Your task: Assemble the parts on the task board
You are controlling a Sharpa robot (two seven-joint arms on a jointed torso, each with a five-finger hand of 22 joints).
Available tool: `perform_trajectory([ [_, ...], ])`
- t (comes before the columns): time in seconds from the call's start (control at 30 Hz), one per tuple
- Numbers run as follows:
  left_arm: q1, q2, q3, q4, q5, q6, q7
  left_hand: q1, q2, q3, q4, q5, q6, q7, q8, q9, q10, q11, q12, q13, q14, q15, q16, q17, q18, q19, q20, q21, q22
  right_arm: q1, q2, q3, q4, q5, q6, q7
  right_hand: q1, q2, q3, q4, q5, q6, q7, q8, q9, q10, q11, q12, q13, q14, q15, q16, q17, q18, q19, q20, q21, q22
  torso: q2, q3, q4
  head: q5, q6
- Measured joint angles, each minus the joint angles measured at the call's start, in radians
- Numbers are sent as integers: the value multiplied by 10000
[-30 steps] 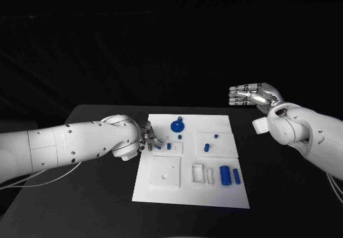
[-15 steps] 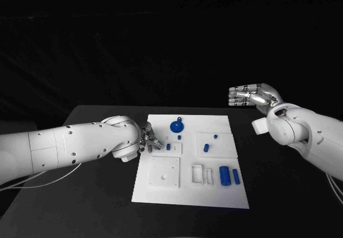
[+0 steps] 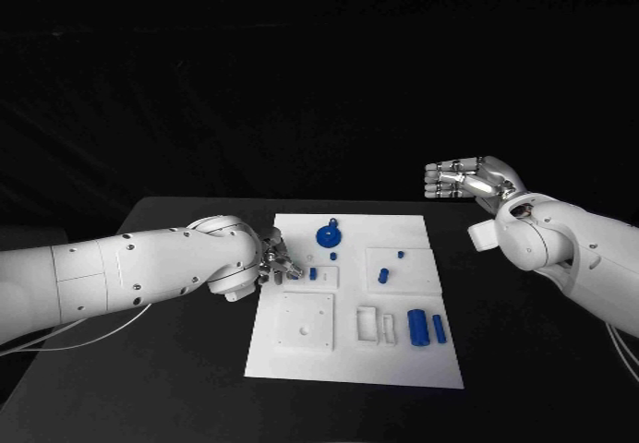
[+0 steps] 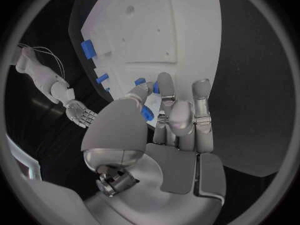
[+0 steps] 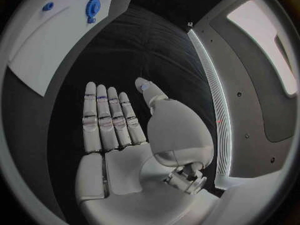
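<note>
White task board (image 3: pixel 349 360) lies flat at the middle of the black counter (image 3: pixel 533 351). On the board's near right section, two blue cylinders (image 3: pixel 419 325) stand side by side, beside narrow white slot blocks. Further in, the left hand (image 3: pixel 277 261) rests at the board's left edge, fingers drawn together; the left wrist view shows a small blue part (image 4: pixel 147 113) pinched between thumb and fingers. A small blue peg (image 3: pixel 314 272) sits just beside that hand on the board. Another blue peg (image 3: pixel 383 273) lies right of centre. A blue gear (image 3: pixel 329 234) sits toward the board's far edge. The right hand (image 3: pixel 469 177) hovers well off the board beyond its far right corner, fingers extended and close together, holding nothing.
</note>
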Motion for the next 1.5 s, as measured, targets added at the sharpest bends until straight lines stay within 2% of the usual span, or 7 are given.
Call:
perform_trajectory([
  [0.17,-6,13,-5,-21,-19,10,2,20,-26,-200,287,-547,176,-171,-6,-20,3,3,1,14,-2,-2,0,-7,1,0,0,-39,-1,-5,5,0,-1,3,3,-1,0,0,0,0,-1,0,0,0,0,0,0,0,0,0,-1,0,0,-1,0,0,0,0,0,-1,1,1,34],
  [0.27,-20,25,-10,-26,-37,32,12,108,-122,-325,534,-894,862,-709,3,-25,-27,-24,0,23,-24,-25,0,-16,1,43,-4,-39,-1,-9,1,0,-4,5,4,-1,0,0,-18,18,-1,0,0,0,0,0,0,0,0,0,-1,0,0,-1,0,0,0,0,0,-4,1,-12,56],
  [0.47,-71,14,-55,-23,-170,170,-1,303,-338,-514,1070,-1022,871,-900,1,-62,-59,-58,-47,27,-12,-68,-39,-26,0,75,-1,-77,-2,-15,-3,0,-9,6,4,-1,0,0,-256,107,36,-33,33,0,0,0,0,0,0,0,-1,0,0,-2,-74,2,0,0,0,-10,1,-19,69],
  [0.87,-82,-47,-53,-5,-421,355,-28,90,-524,-753,1505,-1915,946,-835,1,64,-59,-57,-47,62,-12,-68,-39,-39,1,75,-1,-77,-3,-36,3,0,-23,7,4,-1,0,0,-276,110,73,-33,33,0,0,0,0,0,0,1,-1,0,0,-2,-73,2,0,0,1,-4,-3,-20,82],
  [1.1,-92,-83,-60,13,-449,396,-53,-146,-761,-1016,1416,-4052,982,-799,0,30,-59,-57,-47,70,-13,-68,-119,-116,0,75,-1,-133,-4,-44,-6,0,-25,8,4,-1,0,0,-345,95,73,-32,32,0,0,0,0,0,0,-33,31,0,0,-2,-73,2,0,0,1,-4,1,-25,75],
  [1.3,-93,-195,-59,136,-442,426,-62,-142,-841,-1213,1219,-4162,705,-606,1,-278,-21,-20,-307,28,-116,-78,-365,-429,1,74,-1,-232,-5,-51,-23,0,-21,9,4,-3,0,0,-344,95,73,-31,31,0,0,1,-1,0,0,-33,31,0,0,-1,-73,2,0,0,1,-5,11,-31,112],
  [1.5,-46,-464,46,408,-146,424,84,365,-618,-1473,652,-4162,-853,-74,-7,-660,-284,336,-1854,-617,-1037,220,-1283,-1694,1,-381,270,-753,-14,-57,-26,0,-29,10,4,-4,0,0,-344,95,73,-30,30,0,0,1,-1,0,0,-33,31,0,1,-1,-73,2,0,0,-4,-7,13,-19,160],
])
